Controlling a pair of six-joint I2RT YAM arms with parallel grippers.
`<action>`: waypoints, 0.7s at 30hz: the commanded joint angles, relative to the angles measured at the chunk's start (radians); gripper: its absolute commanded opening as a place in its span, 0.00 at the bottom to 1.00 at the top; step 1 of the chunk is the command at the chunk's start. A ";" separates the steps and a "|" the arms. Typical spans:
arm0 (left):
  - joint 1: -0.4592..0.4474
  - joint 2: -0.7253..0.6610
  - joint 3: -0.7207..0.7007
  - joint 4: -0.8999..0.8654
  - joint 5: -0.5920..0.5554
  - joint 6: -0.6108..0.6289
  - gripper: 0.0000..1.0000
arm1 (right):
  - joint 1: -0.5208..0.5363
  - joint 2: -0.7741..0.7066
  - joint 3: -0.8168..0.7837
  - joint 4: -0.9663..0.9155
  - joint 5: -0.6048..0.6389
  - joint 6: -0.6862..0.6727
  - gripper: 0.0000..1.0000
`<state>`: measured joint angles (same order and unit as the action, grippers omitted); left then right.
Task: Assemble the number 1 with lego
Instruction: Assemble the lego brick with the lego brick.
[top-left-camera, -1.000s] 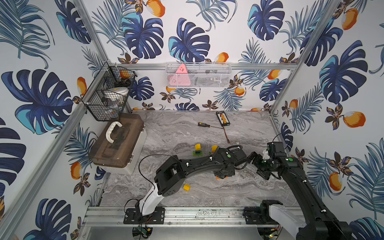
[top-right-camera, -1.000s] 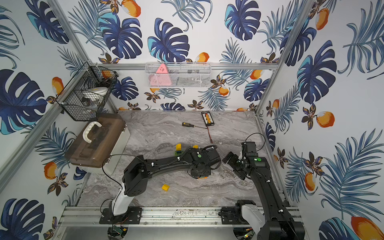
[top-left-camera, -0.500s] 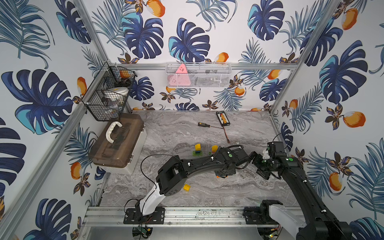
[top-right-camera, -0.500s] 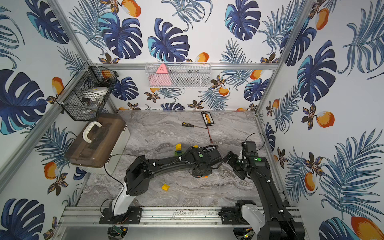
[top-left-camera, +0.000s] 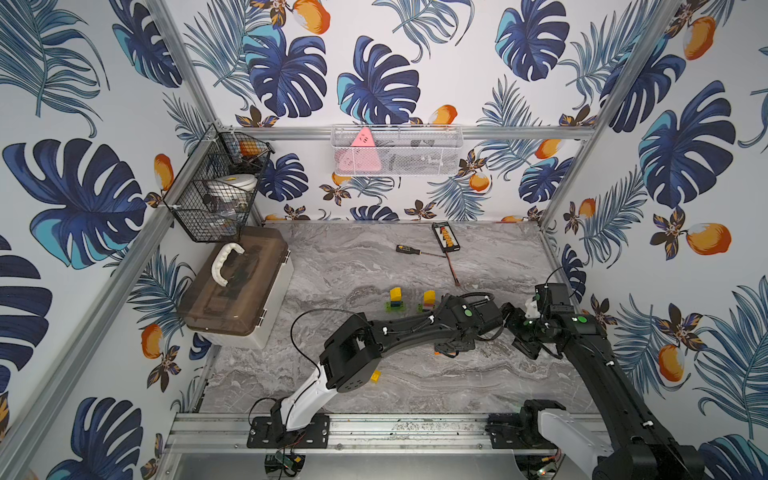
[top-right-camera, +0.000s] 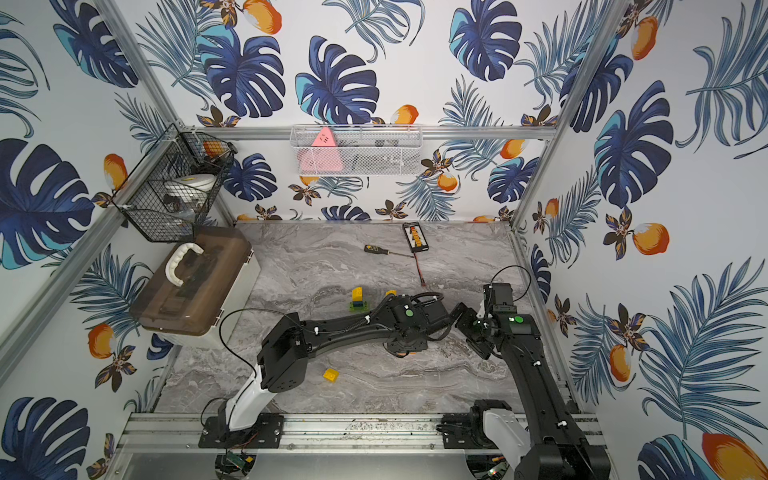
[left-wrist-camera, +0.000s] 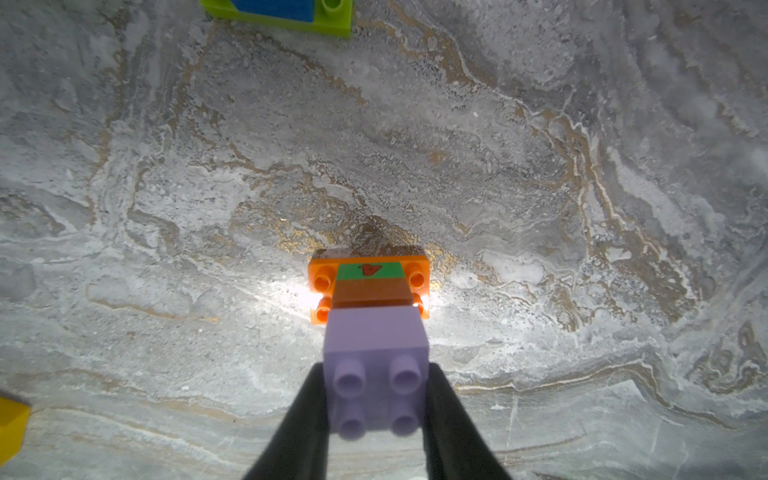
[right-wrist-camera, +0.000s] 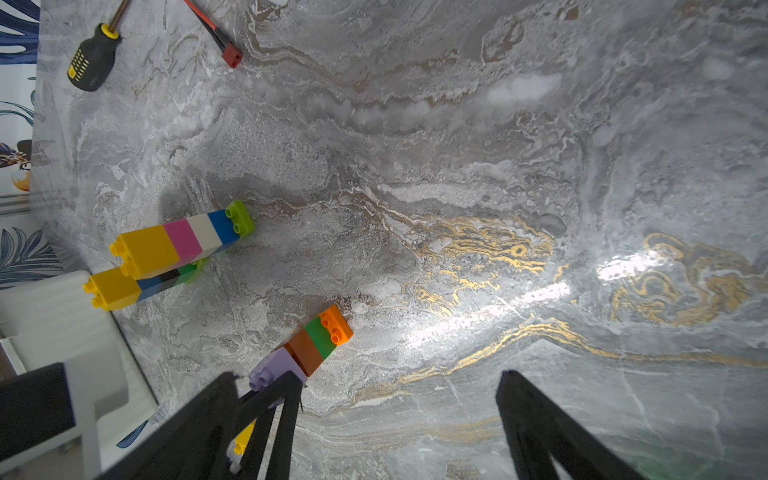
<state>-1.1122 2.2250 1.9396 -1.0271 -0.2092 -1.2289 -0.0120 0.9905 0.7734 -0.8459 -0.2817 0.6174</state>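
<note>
A black wire basket hangs on the side wall and holds a white round item plus parts too blurred to identify. A white mesh tray on the back wall holds a pink triangle and dark items that cannot be identified. A toolbox with a brown see-through lid stands closed on the table; only dark shapes show inside. The left gripper is clamped on the purple brick, the top of a stack of purple, brown, green and orange, with its orange base on the table. The right gripper stands near the stack with jaws wide apart and holds nothing. Both top views hide the stack under the left wrist, except an orange sliver; the wrist views show it in full. The right wrist view also shows every layer of the pink tower (yellow, pink, white, blue, green) and the black tower (yellow, blue, black, green), standing side by side. The top views show mainly their yellow caps, and in a top view the arm covers most of the pink tower. A loose yellow brick lies near the left elbow. A screwdriver and a cable lie toward the back. Compared with one second before, the left elbow sits slightly nearer the table centre; both grippers and all bricks keep their places.
</note>
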 joint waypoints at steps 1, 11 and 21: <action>0.003 -0.021 -0.071 0.030 0.009 -0.015 0.00 | 0.001 -0.004 0.004 -0.001 -0.010 -0.003 1.00; 0.024 -0.019 -0.110 0.071 0.072 0.037 0.00 | 0.001 -0.008 0.005 -0.007 -0.007 -0.005 1.00; 0.035 0.020 -0.057 -0.024 0.077 0.165 0.00 | 0.002 -0.009 0.011 -0.014 -0.004 -0.007 1.00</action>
<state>-1.0824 2.2307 1.9278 -1.0019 -0.1638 -1.1053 -0.0120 0.9802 0.7750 -0.8467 -0.2855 0.6167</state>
